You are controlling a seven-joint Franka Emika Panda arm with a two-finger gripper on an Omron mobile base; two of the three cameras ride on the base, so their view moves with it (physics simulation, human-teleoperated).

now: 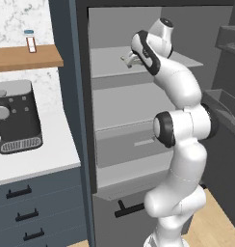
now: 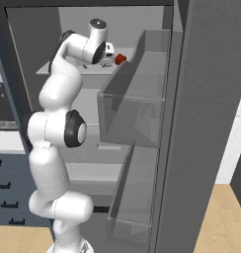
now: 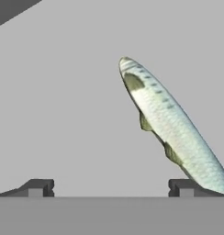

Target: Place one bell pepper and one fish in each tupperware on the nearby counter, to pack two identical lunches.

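Jaws stand wide apart and hold nothing: in the hand view the two dark fingertips (image 3: 38, 187) sit far from each other, with bare grey shelf between them. The gripper (image 3: 111, 188) is reached into the open fridge (image 1: 85, 96), over its upper shelf (image 1: 110, 60).

A silvery-green fish (image 3: 171, 126) lies slanted on that shelf, its lower end just beside the right-hand fingertip; whether they touch cannot be told. In the right base view a small red pepper (image 2: 120, 59) rests on the same shelf, near the gripper (image 2: 108, 50), with a small greenish thing (image 2: 105, 64) just beside it, too small to name.

The fridge door (image 2: 201, 123) is swung open to the right of the shelf, carrying clear bins (image 2: 132, 104). Left of the fridge, the white counter (image 1: 47, 159) bears a dark coffee machine (image 1: 16, 116), and a wooden wall shelf (image 1: 25, 57) above it holds a small bottle (image 1: 30, 41). No writing or brand can be read anywhere.
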